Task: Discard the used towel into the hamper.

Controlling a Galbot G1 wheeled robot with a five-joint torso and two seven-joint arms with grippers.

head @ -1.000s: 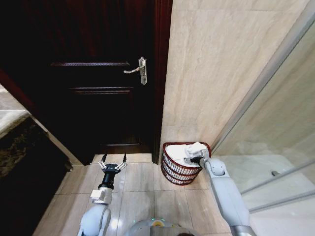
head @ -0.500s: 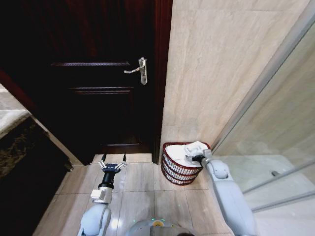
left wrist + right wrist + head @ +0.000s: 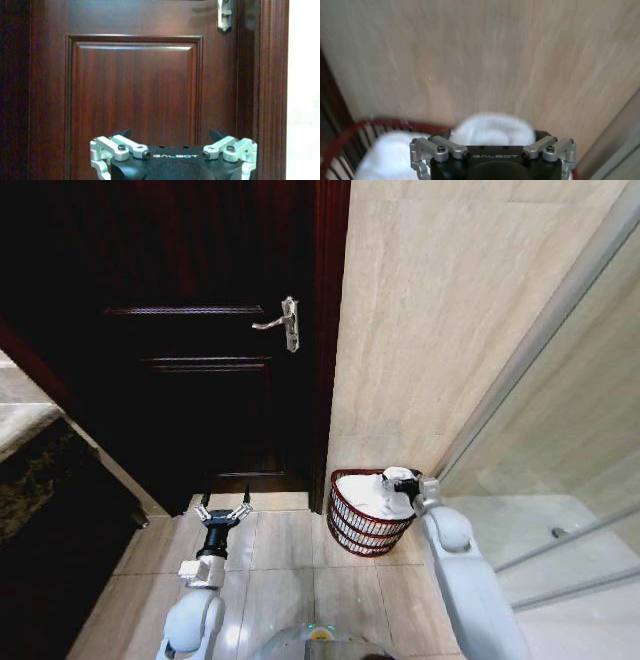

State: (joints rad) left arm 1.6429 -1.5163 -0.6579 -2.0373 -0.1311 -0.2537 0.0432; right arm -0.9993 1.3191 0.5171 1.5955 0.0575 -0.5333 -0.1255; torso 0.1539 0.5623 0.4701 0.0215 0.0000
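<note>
The hamper [image 3: 350, 525], a small round reddish-brown slatted basket, stands on the floor against the beige wall beside the door frame. The white towel [image 3: 372, 496] lies heaped inside it. My right gripper [image 3: 405, 484] hovers at the hamper's far right rim, open. In the right wrist view a rounded fold of the towel [image 3: 492, 129] bulges between the spread fingers of the right gripper [image 3: 492, 132], above the hamper's red rim [image 3: 347, 131]. My left gripper [image 3: 224, 505] hangs open and empty low over the tiles, facing the door; in its own view the left gripper [image 3: 170, 133] holds nothing.
A dark wooden door [image 3: 200, 360] with a metal lever handle [image 3: 284, 322] fills the far left. A glass shower partition [image 3: 560, 480] runs along the right. A dark stone counter edge [image 3: 40, 470] sits at the left. Tiled floor [image 3: 290, 550] lies open between my arms.
My right gripper has lifted slightly and shifted toward the wall at the hamper's rim. The left gripper has crept a little closer to the door.
</note>
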